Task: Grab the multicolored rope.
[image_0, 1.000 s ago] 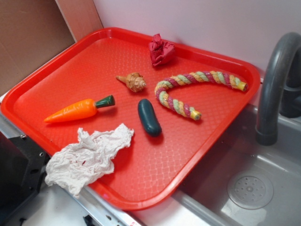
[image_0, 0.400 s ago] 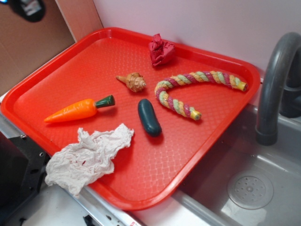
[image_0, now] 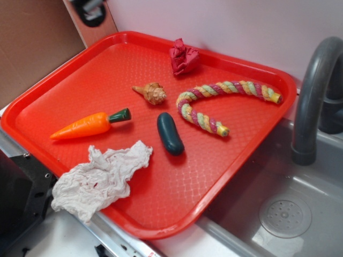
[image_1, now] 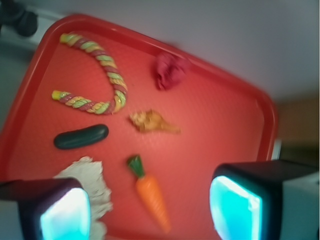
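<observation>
The multicolored rope (image_0: pixel 230 87) lies bent in a hook on the right half of the red tray (image_0: pixel 177 203), its yellow ends toward the right. In the wrist view the rope (image_1: pixel 114 75) lies at the upper left, far from the jaws. My gripper (image_1: pixel 150 210) is open and empty, high above the tray's near side, with the carrot (image_1: pixel 152 197) seen between its cyan pads (image_1: pixel 235 210). In the exterior view only a dark part of the gripper (image_0: pixel 92 9) shows at the top left edge, far from the rope.
On the tray lie a carrot (image_0: pixel 88 125), a dark green pickle (image_0: pixel 170 134), a tan shell (image_0: pixel 153 93), a red cloth wad (image_0: pixel 183 56) and a white rag (image_0: pixel 99 179) over the front rim. A grey faucet (image_0: pixel 313 91) and sink (image_0: pixel 284 214) are at the right.
The dark gripper part has come into view at the top left and moved rightward along the top edge. Nothing on the tray has moved.
</observation>
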Available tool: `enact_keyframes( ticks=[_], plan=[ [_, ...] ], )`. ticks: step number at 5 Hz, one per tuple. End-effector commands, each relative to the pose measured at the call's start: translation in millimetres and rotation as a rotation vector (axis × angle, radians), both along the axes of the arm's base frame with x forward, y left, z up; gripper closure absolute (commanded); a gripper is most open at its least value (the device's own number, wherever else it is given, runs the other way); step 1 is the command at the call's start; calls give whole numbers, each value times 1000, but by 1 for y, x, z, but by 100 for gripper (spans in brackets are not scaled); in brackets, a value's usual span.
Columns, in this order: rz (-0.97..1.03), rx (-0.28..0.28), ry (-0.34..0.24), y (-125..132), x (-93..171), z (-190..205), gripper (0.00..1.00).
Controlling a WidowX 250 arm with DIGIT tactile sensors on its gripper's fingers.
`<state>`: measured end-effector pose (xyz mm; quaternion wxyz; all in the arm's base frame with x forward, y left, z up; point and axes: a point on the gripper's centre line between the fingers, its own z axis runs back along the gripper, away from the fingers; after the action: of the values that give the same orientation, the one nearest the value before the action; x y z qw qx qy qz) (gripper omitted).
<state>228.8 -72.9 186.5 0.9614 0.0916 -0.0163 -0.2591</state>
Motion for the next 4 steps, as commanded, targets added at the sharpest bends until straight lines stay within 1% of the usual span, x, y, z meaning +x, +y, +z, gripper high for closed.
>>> enact_keyframes(
  ticks=[1,2,3,4],
  plan=[
    [-415,121,109,-41,20,-42,0],
    [-534,181,156,-47,23,-68,0],
    [-637,281,180,-48,29,-95,0],
    [-698,270,181,-56,37,-123,0]
  ],
)
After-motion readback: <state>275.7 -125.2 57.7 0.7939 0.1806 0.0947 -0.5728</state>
